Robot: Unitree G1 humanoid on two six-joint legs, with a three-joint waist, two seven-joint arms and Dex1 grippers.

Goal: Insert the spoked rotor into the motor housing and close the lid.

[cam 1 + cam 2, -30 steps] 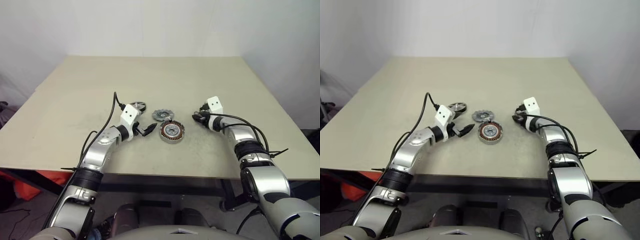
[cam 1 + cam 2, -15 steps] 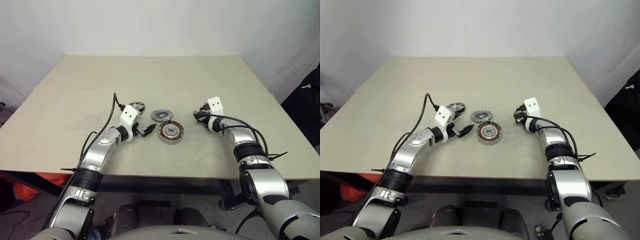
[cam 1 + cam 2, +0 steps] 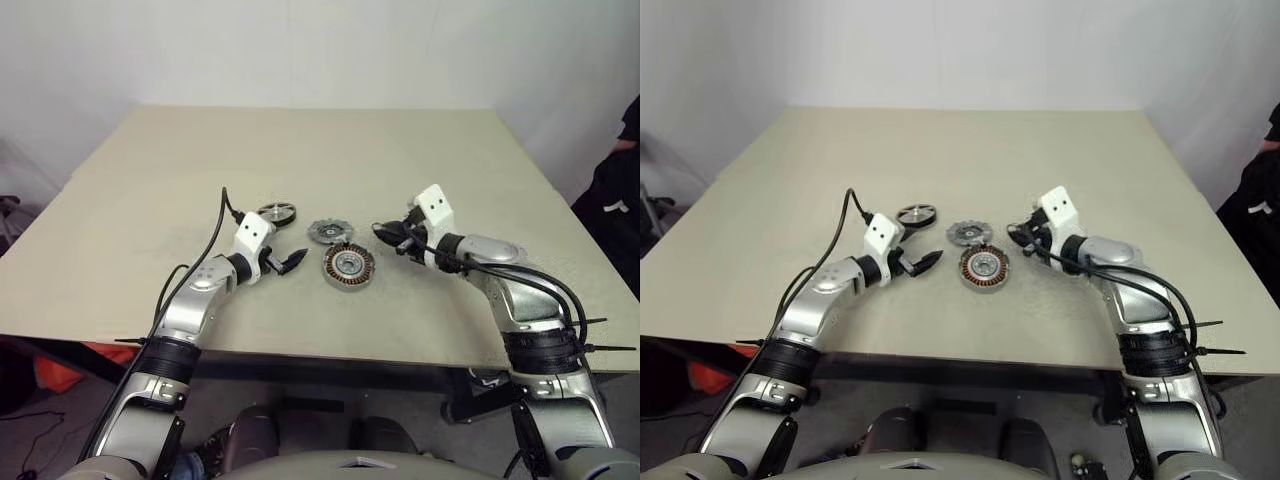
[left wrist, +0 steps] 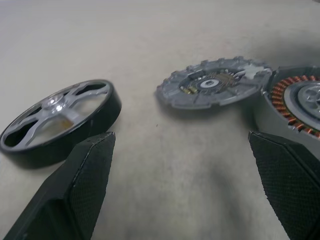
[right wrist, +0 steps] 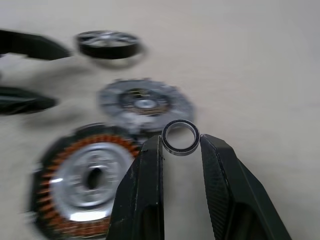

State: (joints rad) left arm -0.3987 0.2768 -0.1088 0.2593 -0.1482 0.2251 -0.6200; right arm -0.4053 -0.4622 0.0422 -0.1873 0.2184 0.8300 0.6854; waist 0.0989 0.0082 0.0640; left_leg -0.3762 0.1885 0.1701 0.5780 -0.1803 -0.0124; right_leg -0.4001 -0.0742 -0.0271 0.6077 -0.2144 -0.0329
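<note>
The right hand [image 5: 180,150] is pinching a small metal ring [image 5: 180,137] between the tips of its two black fingers [image 5: 147,165], with the fingers set narrow around it. The ring is standing upright between the fingertips, raised above the bench [image 3: 130,200]. Just below and beyond this hand, the motor housing [image 3: 347,266] is lying flat, showing its copper windings around a silver centre. Farther past the hand, touching or nearly touching the housing's far edge, the grey toothed lid [image 3: 327,232] is lying flat on the bench. Beyond the lid, well away from the right hand, the spoked rotor [image 3: 277,212] is resting flat, with a black rim and silver spokes.

The left hand [image 3: 288,262] is hovering low on the other side of the housing, with its fingers spread wide and holding nothing. In its wrist view, the rotor is lying just ahead of one finger [image 4: 85,175], the housing is sitting close beside the other finger, and the lid is lying ahead between them. The rotor is sitting apart from the housing, and the lid is lying off it.

A person's dark sleeve [image 3: 618,170] is showing at the scene's right edge.
</note>
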